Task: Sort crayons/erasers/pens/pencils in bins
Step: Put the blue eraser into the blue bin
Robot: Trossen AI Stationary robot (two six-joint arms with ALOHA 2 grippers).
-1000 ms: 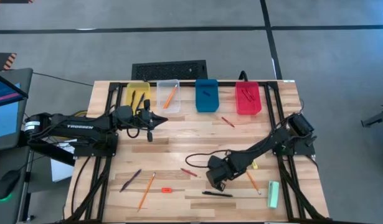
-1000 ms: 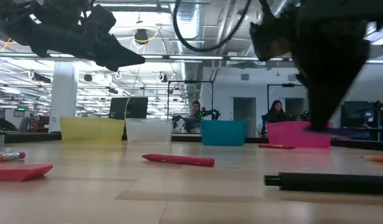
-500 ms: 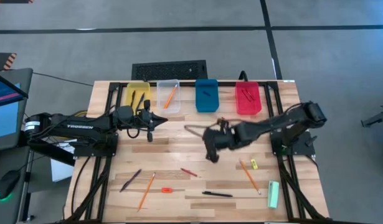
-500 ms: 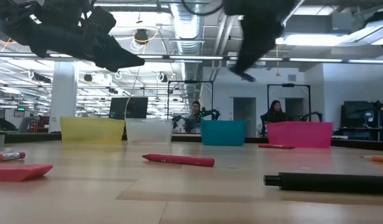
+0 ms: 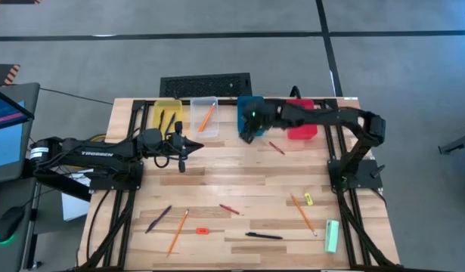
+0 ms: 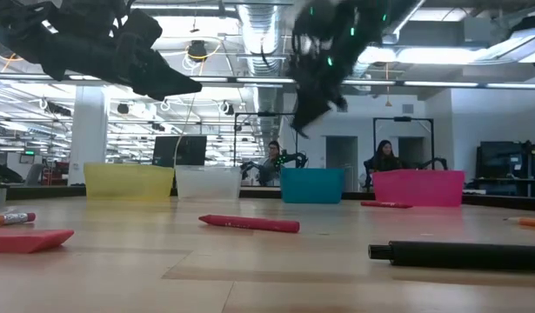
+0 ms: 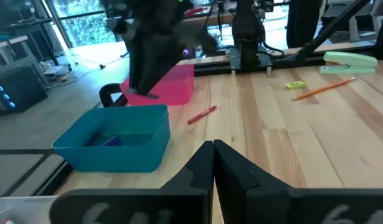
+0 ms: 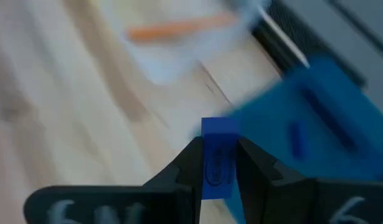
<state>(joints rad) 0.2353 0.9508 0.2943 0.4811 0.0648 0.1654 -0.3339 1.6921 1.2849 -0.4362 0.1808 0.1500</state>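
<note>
Swinging from the near middle of the table to its far edge within a second, the right gripper (image 5: 248, 133) now hangs at the near-left corner of the blue bin (image 5: 252, 115), its fingers clamped on a small blue eraser (image 8: 218, 157) that stands upright between them in the right wrist view. The carry appears aimed at that bin, where a small blue piece already lies on the floor, so the drop looks close but not yet made. The right arm stretches leftward along the far edge from its base on the right, crossing over the red bin (image 5: 301, 119), with the wrist tipped down toward the table. The left gripper (image 5: 182, 152) waits with fingers pressed together and nothing between them, hovering just near of the yellow bin (image 5: 168, 113) and the clear bin (image 5: 204, 115); its arm reaches in level from the left. Sorting has visibly begun: dark pens sit in the yellow bin, an orange pencil (image 5: 206, 116) in the clear one, reddish crayons in the red. Much remains loose on the near half of the table, including a black pen (image 5: 263, 236), two orange pencils, a red crayon (image 5: 229, 208), a yellow eraser (image 5: 308, 199) and a pale green bar (image 5: 332, 236) at the near right.
</note>
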